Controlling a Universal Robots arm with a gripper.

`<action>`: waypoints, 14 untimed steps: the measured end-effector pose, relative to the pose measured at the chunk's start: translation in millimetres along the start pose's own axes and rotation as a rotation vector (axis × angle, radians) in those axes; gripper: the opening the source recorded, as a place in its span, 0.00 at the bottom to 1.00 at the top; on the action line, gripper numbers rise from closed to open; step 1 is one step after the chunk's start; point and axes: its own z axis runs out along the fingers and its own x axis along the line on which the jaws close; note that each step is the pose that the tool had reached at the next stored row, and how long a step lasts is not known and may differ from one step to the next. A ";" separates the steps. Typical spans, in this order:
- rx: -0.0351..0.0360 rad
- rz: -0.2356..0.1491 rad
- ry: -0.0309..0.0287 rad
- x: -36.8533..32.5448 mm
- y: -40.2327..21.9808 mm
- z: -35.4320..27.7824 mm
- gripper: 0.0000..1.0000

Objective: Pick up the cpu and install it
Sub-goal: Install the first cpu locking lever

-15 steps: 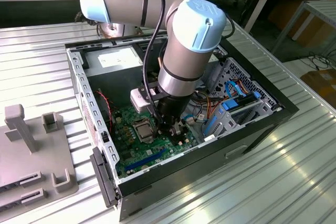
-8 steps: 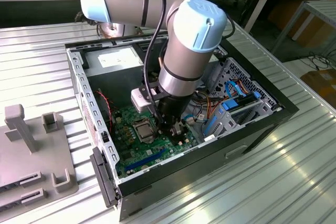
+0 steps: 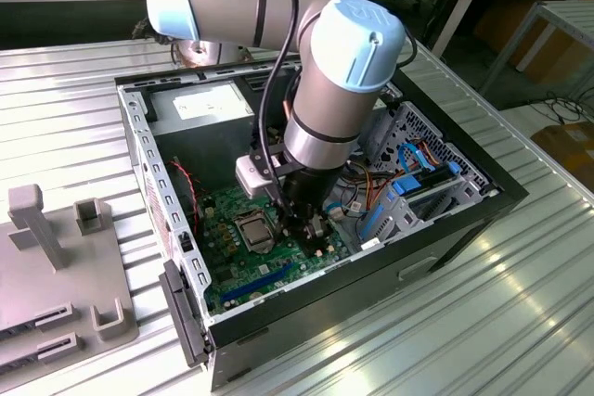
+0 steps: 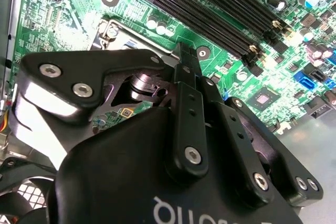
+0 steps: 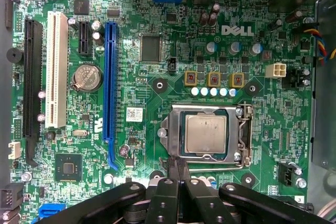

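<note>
Exterior view: my gripper (image 3: 311, 229) is down inside the open computer case (image 3: 371, 294), just above the green motherboard (image 3: 232, 271). The CPU socket (image 3: 254, 227) sits just beside it, at about 9 o'clock from my fingertips. A power supply (image 3: 200, 104) with a white label, too small to read, lies at 11 o'clock. The drive cage (image 3: 418, 183) with its blue cables stands close at 3 o'clock, so room is tight there. The case walls ring me on all sides. The ribbed metal table (image 3: 464, 322) lies outside, with a grey fixture (image 3: 56, 257) at the exterior view's left.

First wrist view: the cpu (image 5: 206, 134) lies flat in the socket, framed by the metal load plate (image 5: 173, 129). My fingers (image 5: 181, 174) are pressed together with nothing between them, their tips at the plate's edge. White lettering (image 5: 237, 30) is printed on the board, and a small white sticker (image 5: 134, 113) sits between the blue slot (image 5: 110, 77) and the socket.

Second wrist view: my closed fingertips (image 4: 184, 59) stand over the socket's edge, with the black memory slots (image 4: 210, 9) just beyond.
</note>
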 end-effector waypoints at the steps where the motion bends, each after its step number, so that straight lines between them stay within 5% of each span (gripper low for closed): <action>1: 0.0002 0.000 -0.0001 0.0 -0.2 0.3 0.11; 14: 0.0034 -0.002 0.0002 0.1 -4.2 3.5 0.11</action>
